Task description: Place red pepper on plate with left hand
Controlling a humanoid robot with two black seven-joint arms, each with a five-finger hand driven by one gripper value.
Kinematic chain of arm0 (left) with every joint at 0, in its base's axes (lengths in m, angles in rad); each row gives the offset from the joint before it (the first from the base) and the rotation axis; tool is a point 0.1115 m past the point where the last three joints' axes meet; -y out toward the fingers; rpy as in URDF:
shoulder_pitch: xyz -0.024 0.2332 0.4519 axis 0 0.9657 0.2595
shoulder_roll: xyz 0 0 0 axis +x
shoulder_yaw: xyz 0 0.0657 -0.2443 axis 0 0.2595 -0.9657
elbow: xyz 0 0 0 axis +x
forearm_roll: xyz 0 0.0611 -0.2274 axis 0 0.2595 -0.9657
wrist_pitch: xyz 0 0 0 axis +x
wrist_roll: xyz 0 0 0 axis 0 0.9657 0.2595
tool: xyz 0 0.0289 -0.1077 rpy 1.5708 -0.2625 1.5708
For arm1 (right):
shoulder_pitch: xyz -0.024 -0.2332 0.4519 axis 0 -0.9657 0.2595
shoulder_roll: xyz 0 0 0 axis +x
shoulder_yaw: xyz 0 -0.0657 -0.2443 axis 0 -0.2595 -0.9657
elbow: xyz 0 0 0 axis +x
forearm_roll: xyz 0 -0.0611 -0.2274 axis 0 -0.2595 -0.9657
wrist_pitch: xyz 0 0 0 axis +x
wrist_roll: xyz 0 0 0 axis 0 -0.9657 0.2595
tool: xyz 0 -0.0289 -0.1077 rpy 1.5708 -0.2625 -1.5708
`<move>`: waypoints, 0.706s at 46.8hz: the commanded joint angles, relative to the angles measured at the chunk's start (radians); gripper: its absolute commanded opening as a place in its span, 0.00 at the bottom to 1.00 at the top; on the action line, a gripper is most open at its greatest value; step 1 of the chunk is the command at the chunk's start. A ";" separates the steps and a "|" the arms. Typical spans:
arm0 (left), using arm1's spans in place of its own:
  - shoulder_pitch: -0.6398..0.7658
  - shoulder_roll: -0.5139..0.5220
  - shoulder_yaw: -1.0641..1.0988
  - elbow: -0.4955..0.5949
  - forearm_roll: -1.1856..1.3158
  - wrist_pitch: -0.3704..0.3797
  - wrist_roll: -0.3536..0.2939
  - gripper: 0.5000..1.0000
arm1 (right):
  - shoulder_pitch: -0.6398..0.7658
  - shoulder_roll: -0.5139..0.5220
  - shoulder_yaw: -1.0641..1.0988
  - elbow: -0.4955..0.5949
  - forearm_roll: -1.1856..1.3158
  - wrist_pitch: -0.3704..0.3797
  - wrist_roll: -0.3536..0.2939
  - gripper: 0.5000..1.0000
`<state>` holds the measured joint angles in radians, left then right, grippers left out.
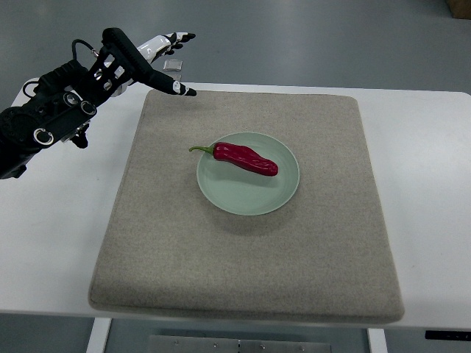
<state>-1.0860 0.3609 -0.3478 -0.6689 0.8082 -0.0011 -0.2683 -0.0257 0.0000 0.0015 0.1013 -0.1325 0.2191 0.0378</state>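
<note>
White surface (51, 243) carries a grey mat (250, 257) with a pale green plate (235, 195) near its middle, pepper on it.

Left hand (143, 62) hovers beyond the mat's far left corner, fingers spread and holding nothing, well apart from the plate. The pepper (246, 159) lies across the plate, its green stem poking over the left rim. By my reading the placing is done; what remains is pulling the arm clear toward the left edge. Open mat surrounds the plate on every side.
</note>
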 commanded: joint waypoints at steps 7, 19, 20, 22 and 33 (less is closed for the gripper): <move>0.000 -0.002 0.000 0.052 -0.289 0.003 0.014 0.99 | 0.001 0.000 0.000 0.000 -0.001 0.000 0.001 0.86; 0.002 -0.013 -0.020 0.066 -0.538 0.110 0.023 0.97 | 0.000 0.000 0.000 0.000 0.001 0.000 0.001 0.86; 0.002 -0.014 -0.025 0.066 -0.553 0.115 0.023 0.97 | 0.001 0.000 0.000 0.000 0.001 0.000 0.001 0.86; 0.002 -0.014 -0.034 0.065 -0.590 0.115 0.023 0.97 | 0.000 0.000 0.000 0.000 -0.001 0.000 0.001 0.86; 0.005 -0.033 -0.069 0.071 -0.788 0.032 0.020 0.98 | 0.001 0.000 0.000 0.000 -0.001 0.000 0.001 0.86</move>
<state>-1.0822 0.3301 -0.4152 -0.6017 0.0663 0.0740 -0.2463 -0.0253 0.0000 0.0015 0.1015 -0.1329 0.2192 0.0381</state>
